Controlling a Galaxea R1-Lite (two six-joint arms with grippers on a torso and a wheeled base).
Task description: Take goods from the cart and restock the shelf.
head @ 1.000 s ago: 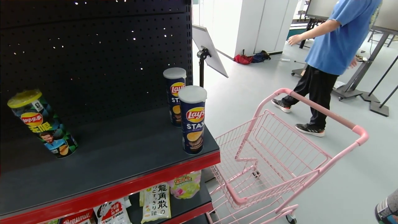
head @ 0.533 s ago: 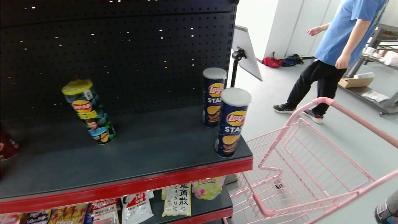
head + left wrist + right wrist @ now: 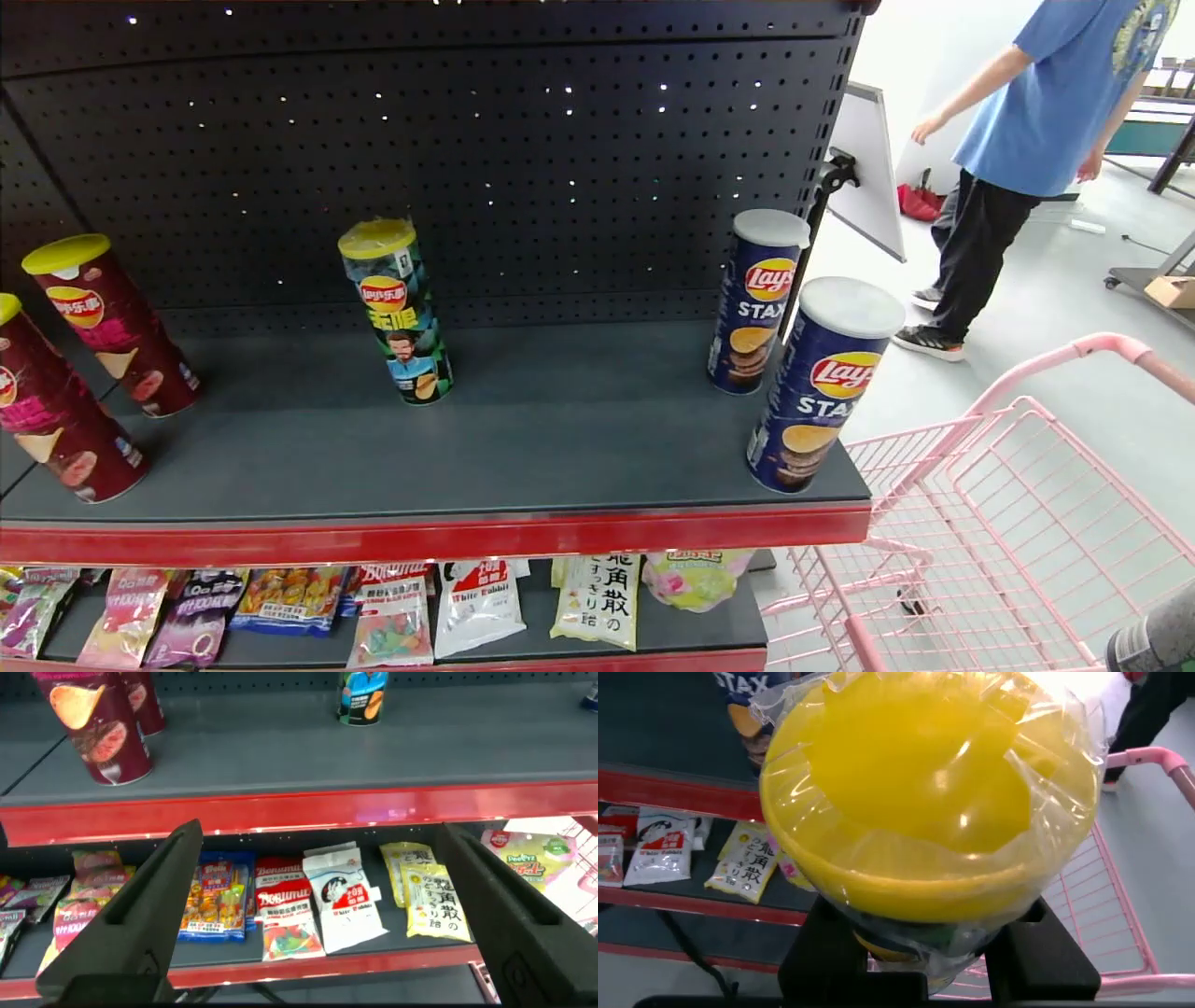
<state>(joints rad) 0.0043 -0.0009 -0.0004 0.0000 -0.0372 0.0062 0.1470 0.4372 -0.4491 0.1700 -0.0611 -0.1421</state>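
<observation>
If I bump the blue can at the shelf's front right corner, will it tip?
Likely tips easily: the front blue can is tall on a narrow base. It stands at the front edge of the shelf, so it could fall off. Being round, it would probably roll once down. Keep the held yellow-lidded can wide of it.

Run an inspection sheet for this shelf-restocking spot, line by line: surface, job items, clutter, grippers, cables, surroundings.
Surface: dark grey shelf board with a red front edge, free space between cans.
Job's things: two maroon chip cans with yellow lids at left, one green chip can with a yellow lid mid-shelf, two navy chip cans with white lids at right, all standing; pink wire cart beside the shelf.
Clutter: flat snack bags on the lower shelf.
Grippers: left gripper open, empty; right gripper shut on a plastic-wrapped yellow-lidded can.
Cables: thin black strand, possibly a cable.
Surroundings: black pegboard back panel, grey floor.
</observation>
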